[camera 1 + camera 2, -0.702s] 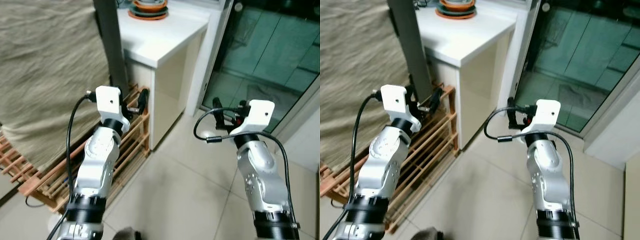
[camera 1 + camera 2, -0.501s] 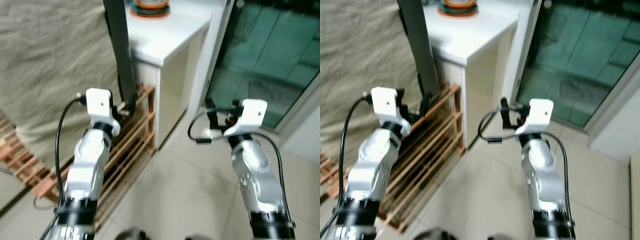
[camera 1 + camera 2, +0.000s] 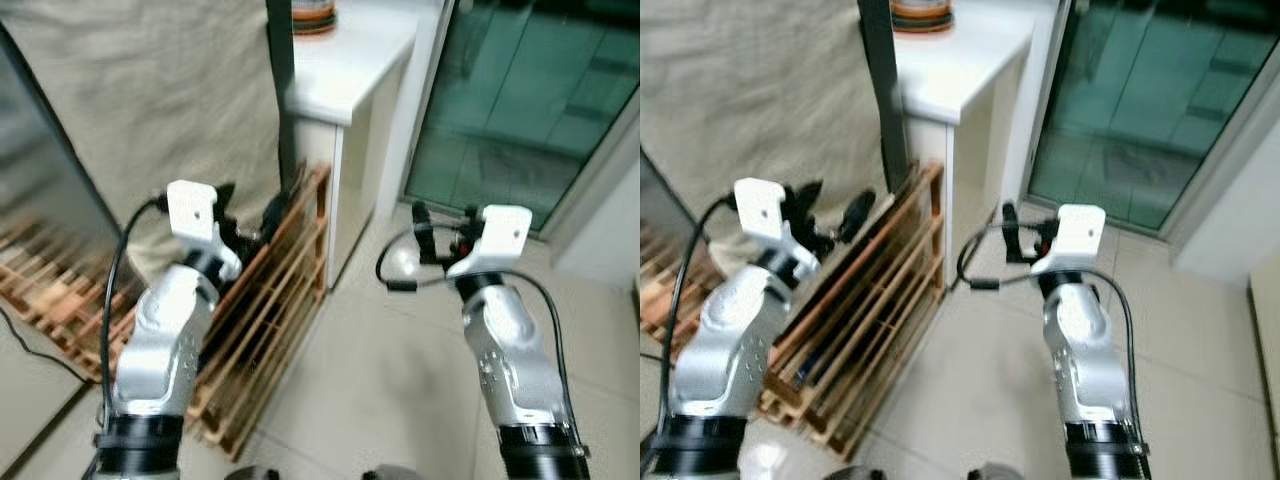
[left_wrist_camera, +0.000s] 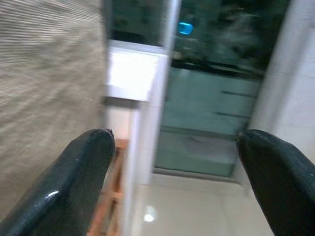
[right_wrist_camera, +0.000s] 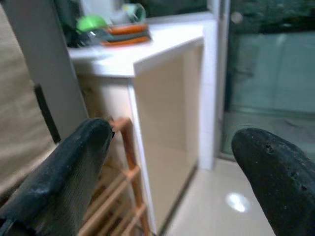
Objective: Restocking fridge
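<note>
Two grippers hang in the air over a tiled floor (image 3: 350,390), both spread wide and holding nothing. The left gripper (image 3: 830,212) is raised above a wooden rack (image 3: 270,300) that leans against a beige cloth (image 3: 160,90); its fingers (image 4: 78,172) stand well apart, touching nothing. The right gripper (image 3: 440,222) hovers over bare tiles near the foot of a white counter (image 3: 350,70), its fingers (image 5: 64,172) likewise far apart and empty.

At the counter's far edge sits a stack of orange and dark dishes (image 5: 123,34) with something green (image 5: 93,22) beside it. A dark upright post (image 3: 880,80) stands at the counter's left edge, with the rack just beside its base. To the right of the counter runs a glass door (image 3: 520,90) in a white frame. Open floor lies between the counter's near corner and the right arm, and on toward the door. I cannot tell where a fridge or any stock for it may be.
</note>
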You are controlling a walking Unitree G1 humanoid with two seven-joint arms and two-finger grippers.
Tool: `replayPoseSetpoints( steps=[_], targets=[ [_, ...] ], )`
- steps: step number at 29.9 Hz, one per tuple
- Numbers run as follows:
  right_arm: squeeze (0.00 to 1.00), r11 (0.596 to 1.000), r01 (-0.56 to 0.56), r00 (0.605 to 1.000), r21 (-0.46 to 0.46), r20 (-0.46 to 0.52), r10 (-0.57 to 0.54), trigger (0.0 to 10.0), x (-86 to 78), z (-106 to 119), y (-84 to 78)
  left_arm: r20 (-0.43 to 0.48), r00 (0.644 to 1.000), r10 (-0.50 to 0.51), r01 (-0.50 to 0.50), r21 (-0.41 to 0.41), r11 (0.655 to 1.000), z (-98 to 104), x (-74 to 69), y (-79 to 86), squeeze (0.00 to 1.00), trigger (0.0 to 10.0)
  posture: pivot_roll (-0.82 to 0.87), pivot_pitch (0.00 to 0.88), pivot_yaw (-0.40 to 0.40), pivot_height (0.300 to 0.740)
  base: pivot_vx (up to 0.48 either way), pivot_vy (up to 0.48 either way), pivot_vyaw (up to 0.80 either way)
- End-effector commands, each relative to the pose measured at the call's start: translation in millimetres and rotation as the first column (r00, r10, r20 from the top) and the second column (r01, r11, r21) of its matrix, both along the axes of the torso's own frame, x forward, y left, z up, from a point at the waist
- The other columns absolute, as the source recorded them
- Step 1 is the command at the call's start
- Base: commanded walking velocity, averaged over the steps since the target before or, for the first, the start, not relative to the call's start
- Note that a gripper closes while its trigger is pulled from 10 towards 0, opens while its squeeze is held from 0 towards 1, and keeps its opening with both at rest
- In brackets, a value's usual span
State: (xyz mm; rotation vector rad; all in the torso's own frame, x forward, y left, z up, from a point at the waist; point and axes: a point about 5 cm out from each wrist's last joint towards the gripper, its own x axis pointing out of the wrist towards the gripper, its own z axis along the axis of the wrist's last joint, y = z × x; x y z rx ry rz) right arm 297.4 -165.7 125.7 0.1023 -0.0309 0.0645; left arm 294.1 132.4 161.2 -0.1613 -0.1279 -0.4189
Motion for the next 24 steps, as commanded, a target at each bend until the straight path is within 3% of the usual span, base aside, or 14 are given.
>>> replayPoseSetpoints(
  steps=[1,7,16,20,22,24],
  targets=[
    [0.0,1.0,-0.008,1.0,0.003,0.028,0.008,10.0,2.5,5,4.2,0.034,0.999,-0.015,0.014,0.005,1.0,9,-1.2,3.7,0.0,10.0,-0.07,0.0,0.011,0.711,0.0,0.469,-0.76],
    [0.0,1.0,-0.027,0.998,0.003,0.048,0.027,10.0,4.7,8,7.5,0.066,0.998,-0.018,0.016,0.034,0.999,12,-5.6,2.5,0.0,10.0,-0.06,0.0,0.0,0.711,0.0,0.47,-0.25],
    [0.0,0.999,-0.043,0.997,-0.003,0.059,0.043,10.0,8.8,10,11.1,0.075,0.997,-0.023,0.021,0.032,0.999,12,-6.1,-2.3,0.0,10.0,-0.07,0.0,-0.006,0.711,0.0,0.0,0.0],
    [0.0,0.999,-0.052,0.997,-0.006,0.064,0.053,10.0,9.7,11,13.6,0.038,0.996,-0.077,0.076,0.047,0.996,5,-9.7,-3.6,0.0,10.0,-0.07,0.0,-0.007,0.711,0.0,0.0,0.0],
    [0.0,0.999,-0.044,0.996,-0.004,0.075,0.044,10.0,8.8,12,11.0,-0.021,0.999,-0.035,0.037,0.087,0.995,-14,-19.4,13.5,0.0,10.0,-0.07,0.0,-0.006,0.711,0.0,0.0,0.0],
    [0.0,1.0,-0.027,0.996,0.008,0.089,0.026,10.0,7.6,15,8.0,-0.027,0.999,0.018,-0.015,0.086,0.996,-17,-20.9,21.3,0.0,10.0,-0.07,0.0,-0.009,0.711,0.0,0.0,0.0]
  ],
)
